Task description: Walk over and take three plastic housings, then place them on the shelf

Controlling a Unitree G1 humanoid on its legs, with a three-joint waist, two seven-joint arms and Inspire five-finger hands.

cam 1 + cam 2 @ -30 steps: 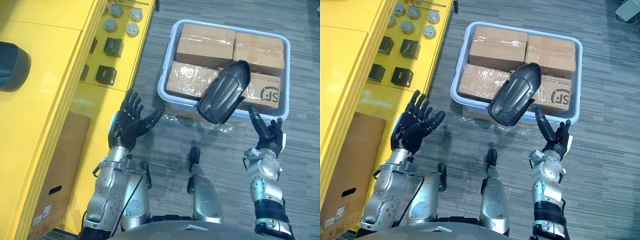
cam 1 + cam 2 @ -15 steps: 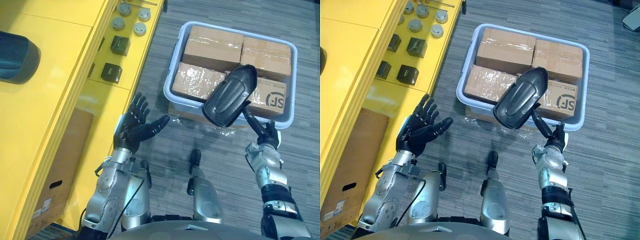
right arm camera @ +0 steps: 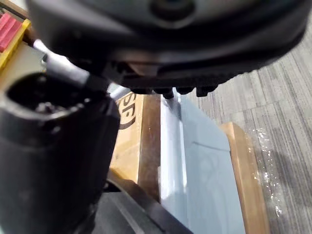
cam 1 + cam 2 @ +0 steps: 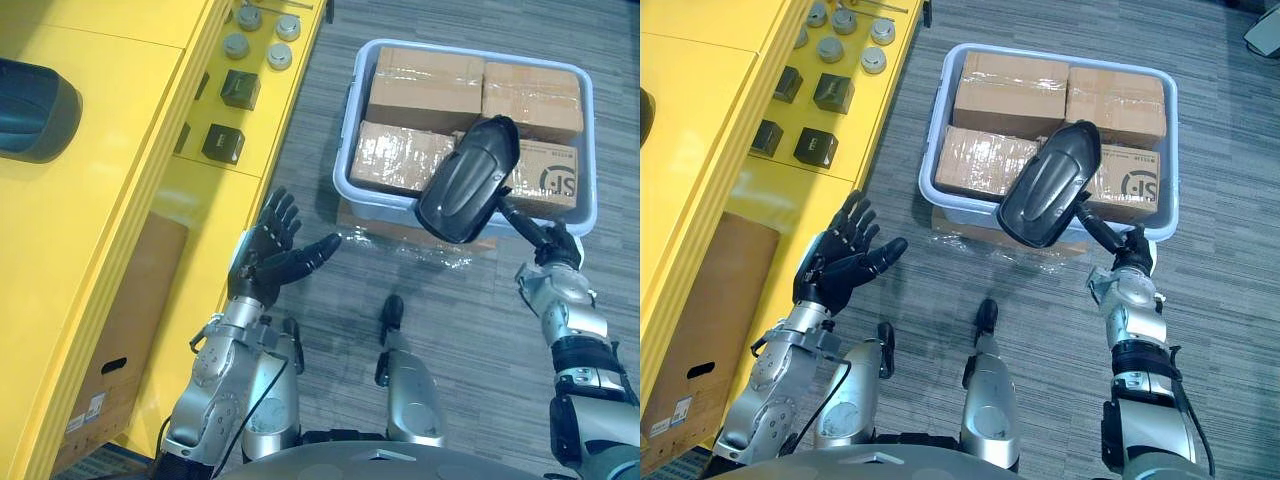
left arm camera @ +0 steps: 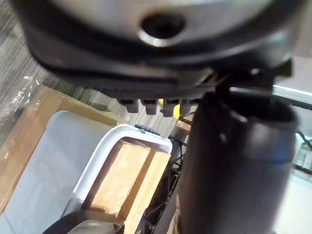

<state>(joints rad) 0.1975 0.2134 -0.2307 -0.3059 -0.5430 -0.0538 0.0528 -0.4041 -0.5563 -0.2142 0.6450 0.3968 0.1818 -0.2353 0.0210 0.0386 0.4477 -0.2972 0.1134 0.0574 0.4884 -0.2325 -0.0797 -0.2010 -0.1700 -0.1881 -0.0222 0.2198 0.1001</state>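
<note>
A black plastic housing (image 4: 468, 180) stands tilted over the near rim of a pale blue tub (image 4: 345, 175), its lower end out past the rim. My right hand (image 4: 556, 252) is just right of it, open, with its thumb reaching to the housing's right edge. In the right wrist view the housing (image 3: 131, 209) shows close by the tub wall (image 3: 195, 161). My left hand (image 4: 265, 260) hovers open and empty over the floor beside the yellow shelf (image 4: 110, 200). A second dark housing (image 4: 35, 97) lies on the shelf's top at the far left.
The tub holds several taped cardboard boxes (image 4: 425, 75) and sits on a flat cardboard piece (image 4: 400, 228). Dark blocks (image 4: 222, 145) and round metal parts (image 4: 262, 35) lie on the shelf's lower level. A brown carton (image 4: 120, 330) stands under the shelf.
My right hand has moved right and toward the tub, but the housing has stayed in place on the tub. The left hand has barely moved. The camera shifted slightly.
</note>
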